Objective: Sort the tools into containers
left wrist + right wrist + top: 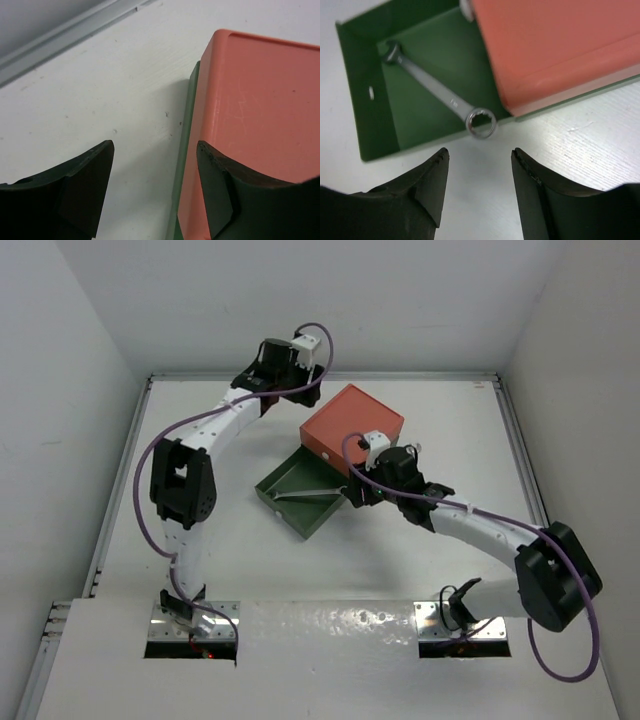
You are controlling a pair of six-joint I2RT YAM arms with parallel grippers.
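The orange-red box (351,430) lies partly on top of the open dark green box (297,498), covering its far right part. A silver wrench (439,95) lies slanted inside the green box (365,115), its ring end resting over the near wall. It shows faintly in the top view (300,494). My right gripper (478,156) is open and empty, just short of the wrench's ring end. My left gripper (155,147) is open and empty above the far left corner of the orange-red box (260,115). The black rod-like tools and the second wrench are out of view.
A raised metal rim (130,440) runs round the white table. The left arm (185,480) arches over the table's left side, with purple cables (150,455) looping beside it. The right arm (480,530) reaches in from the right.
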